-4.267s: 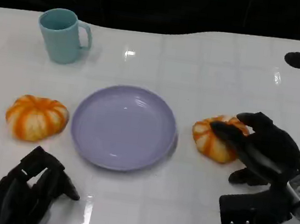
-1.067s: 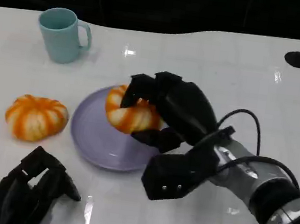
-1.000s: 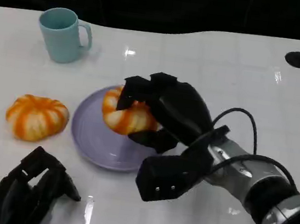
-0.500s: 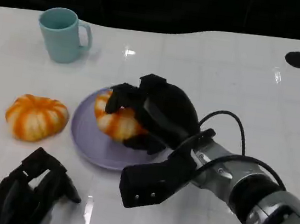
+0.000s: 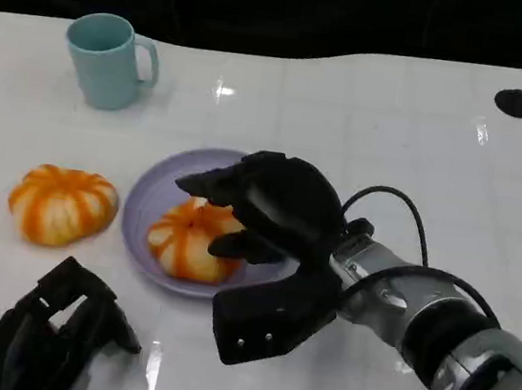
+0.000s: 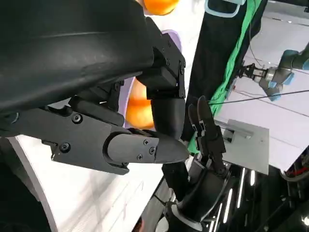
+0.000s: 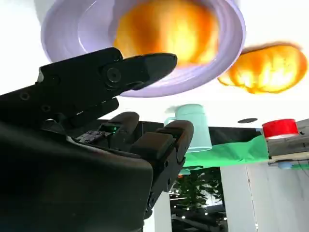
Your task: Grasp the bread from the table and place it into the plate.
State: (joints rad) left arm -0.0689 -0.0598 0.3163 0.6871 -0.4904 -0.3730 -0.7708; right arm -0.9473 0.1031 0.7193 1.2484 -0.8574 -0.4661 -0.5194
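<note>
The bread (image 5: 190, 240) lies in the plate (image 5: 160, 196), so the placing looks done. My right hand (image 5: 264, 205) hovers just above it, fingers spread and holding nothing. A second bread (image 5: 61, 204) sits on the counter (image 5: 405, 127), beside the plate.

bread (image 5: 190, 240) carried into plate (image 5: 149, 207), released

Glossy white table (image 5: 422, 139), smooth slightly glossy lilac plate (image 5: 149, 202), glazed teal mug (image 5: 105, 61)
</note>
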